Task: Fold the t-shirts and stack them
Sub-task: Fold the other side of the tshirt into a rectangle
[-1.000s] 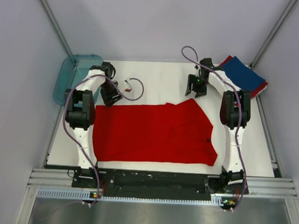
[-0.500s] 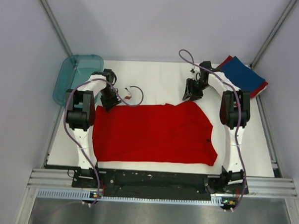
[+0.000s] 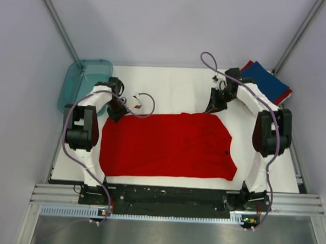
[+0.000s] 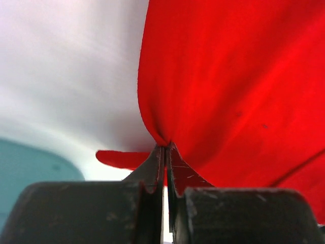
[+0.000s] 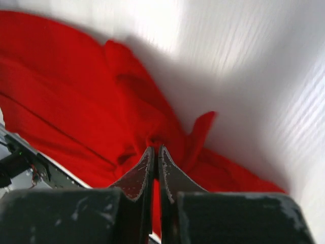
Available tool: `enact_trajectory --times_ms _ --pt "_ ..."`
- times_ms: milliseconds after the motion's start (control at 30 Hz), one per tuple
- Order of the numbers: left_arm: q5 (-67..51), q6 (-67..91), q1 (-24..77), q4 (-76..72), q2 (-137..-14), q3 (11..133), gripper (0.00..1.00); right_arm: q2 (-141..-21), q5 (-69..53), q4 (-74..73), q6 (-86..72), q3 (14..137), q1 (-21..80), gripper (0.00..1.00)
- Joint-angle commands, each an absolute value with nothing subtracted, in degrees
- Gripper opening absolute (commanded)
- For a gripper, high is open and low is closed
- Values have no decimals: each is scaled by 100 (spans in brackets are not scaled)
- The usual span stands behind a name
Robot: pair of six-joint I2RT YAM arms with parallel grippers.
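Red cloth takes up the middle of the scene. One red t-shirt [image 3: 167, 146] lies spread flat on the white table [image 3: 175, 87], its long side running from left to right.

The left gripper [image 4: 165, 147] has its jaws closed on a small tuft of fabric at the far left corner of the shirt. The right gripper [image 5: 156, 150] has its jaws closed on the far right corner, where the cloth is wrinkled and a small flap stands up just beside the fingers.

The step in hand seems to be folding the far edge over toward the near edge. To do it well, both corners should rise together and to the same height, so that the edge between them stays straight but is not stretched. They should then travel toward the arms' bases at one speed and come down on the near corners, and the jaws should open only when the cloth rests.

Each pinch is thin (only a little fabric is inside), so a quick pull could make it slip. The bunched right corner may also give a crooked fold.

At the far right corner a navy blue t-shirt [image 3: 265, 80] lies folded on another red t-shirt [image 3: 286, 96]. A teal tray [image 3: 83, 80] sits at the far left.
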State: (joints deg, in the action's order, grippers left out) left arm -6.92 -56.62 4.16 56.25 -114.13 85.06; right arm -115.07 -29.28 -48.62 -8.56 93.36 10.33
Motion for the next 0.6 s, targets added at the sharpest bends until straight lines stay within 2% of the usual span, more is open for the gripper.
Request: enact_trajectory --times_ms 0,133,300,433,567 --pt "-826 -5598 396 5204 -9838 7675 0 -9917 -2760 -4449 -1001 8134 1081 0" --pt "-914 -5678 396 5229 -8905 6753 0 -8827 -2602 -4026 -1414 6455 1230 0" --pt "-914 -5713 396 5247 -8034 5425 0 -7832 -2041 -3806 -1941 5100 1581 0" --pt "-818 -5906 396 5501 -7735 4634 1 -7349 -1775 -3630 -2451 4230 1644 13" --pt "-668 -6011 396 5782 -7620 4386 33 -7023 -1574 -3779 -2891 4052 1652 34"
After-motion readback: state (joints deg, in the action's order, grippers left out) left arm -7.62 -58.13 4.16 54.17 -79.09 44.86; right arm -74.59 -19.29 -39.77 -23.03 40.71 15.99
